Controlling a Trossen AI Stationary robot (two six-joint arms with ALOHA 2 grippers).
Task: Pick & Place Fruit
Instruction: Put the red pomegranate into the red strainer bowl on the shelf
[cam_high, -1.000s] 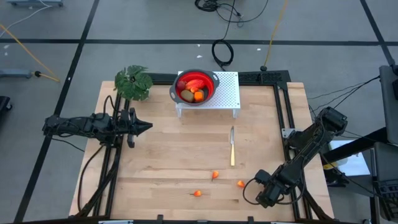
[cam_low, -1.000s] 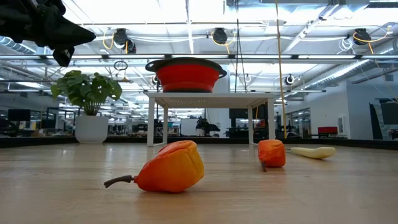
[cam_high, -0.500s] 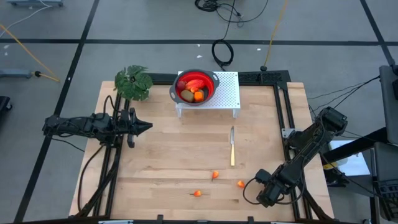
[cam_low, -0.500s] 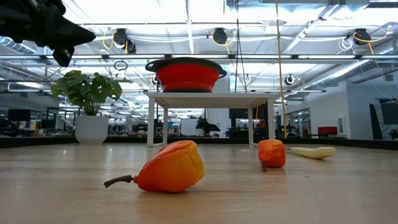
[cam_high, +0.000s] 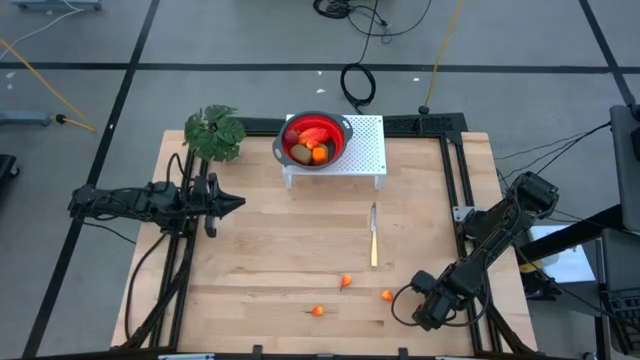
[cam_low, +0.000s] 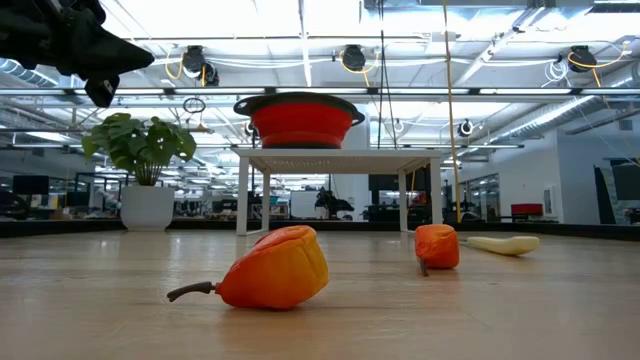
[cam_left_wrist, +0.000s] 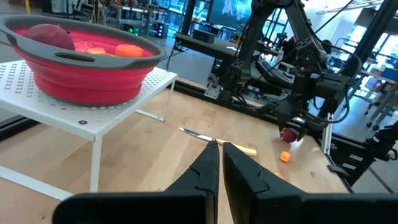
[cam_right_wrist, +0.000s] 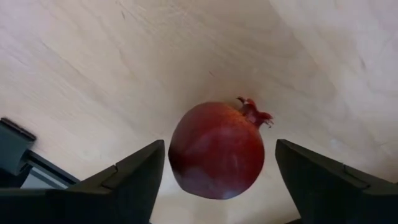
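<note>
A dark-red round fruit (cam_right_wrist: 216, 152) with a small crown lies on the wooden table near its front right corner. My right gripper (cam_right_wrist: 219, 148) points steeply down over it, open, one finger on either side with a gap to each. In the high view that gripper (cam_high: 425, 311) hides the fruit. Three small orange fruits (cam_high: 346, 281), (cam_high: 387, 295), (cam_high: 318, 311) lie on the table to its left. More fruit fills the red bowl (cam_high: 315, 138) on a white stand (cam_high: 362, 150). My left gripper (cam_high: 236, 203) waits shut at the table's left, held level above it.
A slim knife (cam_high: 374, 236) lies between the stand and the loose fruits. A leafy green plant (cam_high: 214, 132) stands at the far left. Black frame rails (cam_high: 455, 180) run along the table's right side.
</note>
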